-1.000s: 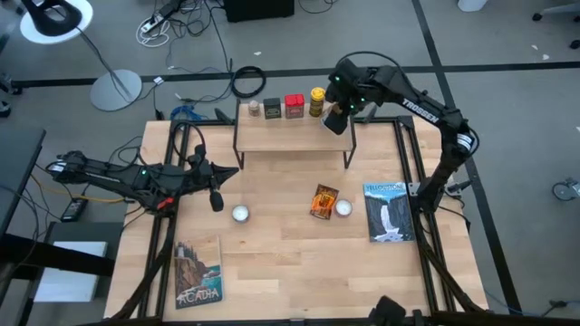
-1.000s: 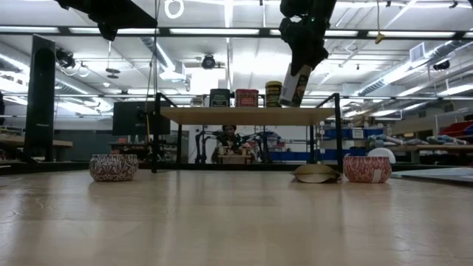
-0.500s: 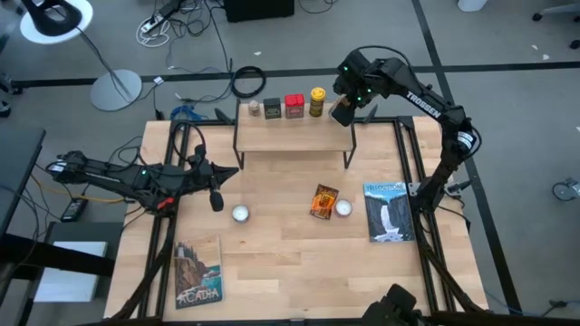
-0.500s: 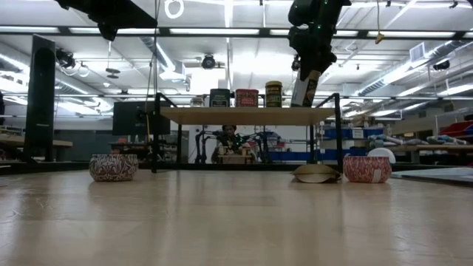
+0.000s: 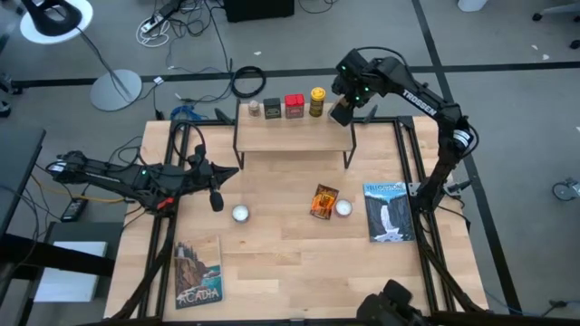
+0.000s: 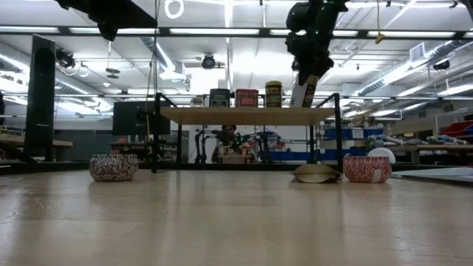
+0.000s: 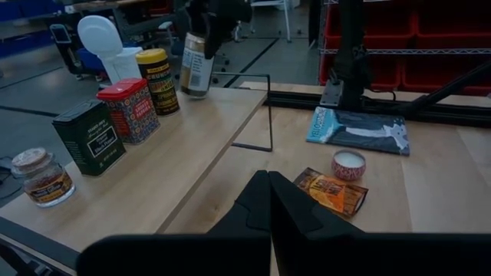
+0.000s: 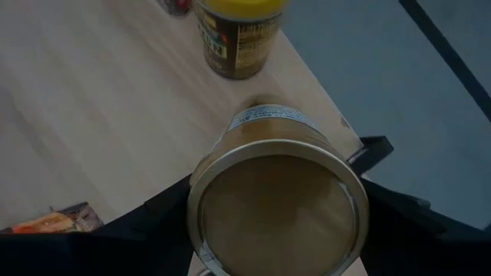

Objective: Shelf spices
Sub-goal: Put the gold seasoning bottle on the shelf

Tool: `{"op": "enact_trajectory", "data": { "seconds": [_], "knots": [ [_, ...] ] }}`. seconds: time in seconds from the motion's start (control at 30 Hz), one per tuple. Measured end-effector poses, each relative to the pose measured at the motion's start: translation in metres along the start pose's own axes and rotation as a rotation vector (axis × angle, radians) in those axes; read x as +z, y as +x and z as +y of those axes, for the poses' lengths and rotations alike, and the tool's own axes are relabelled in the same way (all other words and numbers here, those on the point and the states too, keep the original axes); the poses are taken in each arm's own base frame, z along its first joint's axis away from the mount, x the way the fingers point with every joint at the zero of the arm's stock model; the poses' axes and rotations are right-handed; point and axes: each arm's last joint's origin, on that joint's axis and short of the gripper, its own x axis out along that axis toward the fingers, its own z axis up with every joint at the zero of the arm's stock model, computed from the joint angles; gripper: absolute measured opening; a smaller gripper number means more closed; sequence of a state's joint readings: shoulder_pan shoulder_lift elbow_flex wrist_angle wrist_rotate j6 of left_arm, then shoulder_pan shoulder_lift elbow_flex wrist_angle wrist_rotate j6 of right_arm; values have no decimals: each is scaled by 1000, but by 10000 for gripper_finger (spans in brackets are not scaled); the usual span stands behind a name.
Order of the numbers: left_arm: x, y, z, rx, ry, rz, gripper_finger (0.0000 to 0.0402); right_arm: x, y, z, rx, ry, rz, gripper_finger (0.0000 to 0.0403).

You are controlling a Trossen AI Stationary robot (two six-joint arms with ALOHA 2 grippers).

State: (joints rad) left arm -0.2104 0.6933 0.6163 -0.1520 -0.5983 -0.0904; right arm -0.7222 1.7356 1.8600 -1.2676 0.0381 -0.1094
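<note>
The shelf (image 5: 294, 136) stands at the table's far middle. Along its far edge stand a small pale-capped jar (image 5: 255, 108), a dark tin (image 5: 273, 108), a red tin (image 5: 294, 106) and a black yellow-lidded jar (image 5: 317, 101). My right gripper (image 5: 344, 101) holds the tan cylindrical jar (image 5: 340, 114) over the shelf's right end, just right of the yellow-lidded jar (image 8: 238, 34). The orange packet (image 5: 323, 201) lies flat on the table in front of the shelf. My left gripper (image 5: 231, 170) waits shut at the table's left side, touching nothing. My right gripper pinches the tan jar between its two fingers (image 8: 165, 211) on opposite sides of the jar's upper wall (image 8: 230, 146), just below the lid. The fingers come from above, slanting down. The jar (image 6: 301, 92) hangs tilted, its base at the shelf top; whether it touches, I cannot tell.
Two small round candles in patterned tins sit on the table near the packet. Picture-covered books lie at the near left (image 5: 198, 272) and at the right (image 5: 388, 211). Bare plank stretches along the shelf's near half (image 7: 176, 169).
My right gripper has carried the tan jar a little toward the table's right edge, along the shelf and away from the yellow-lidded jar. The jar stays tilted in the hold.
</note>
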Motion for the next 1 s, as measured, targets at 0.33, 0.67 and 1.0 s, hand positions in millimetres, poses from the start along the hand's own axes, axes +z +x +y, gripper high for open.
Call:
{"op": "enact_trajectory", "data": {
  "seconds": [0.33, 0.67, 1.0],
  "knots": [
    [0, 0, 0, 0, 1, 0, 1, 4, 3, 0, 4, -5, -14, 286],
    [0, 0, 0, 0, 3, 1, 1, 4, 3, 8, 16, -35, -11, 322],
    [0, 0, 0, 1, 5, 2, 1, 5, 3, 11, 18, -46, -12, 331]
  ]
}}
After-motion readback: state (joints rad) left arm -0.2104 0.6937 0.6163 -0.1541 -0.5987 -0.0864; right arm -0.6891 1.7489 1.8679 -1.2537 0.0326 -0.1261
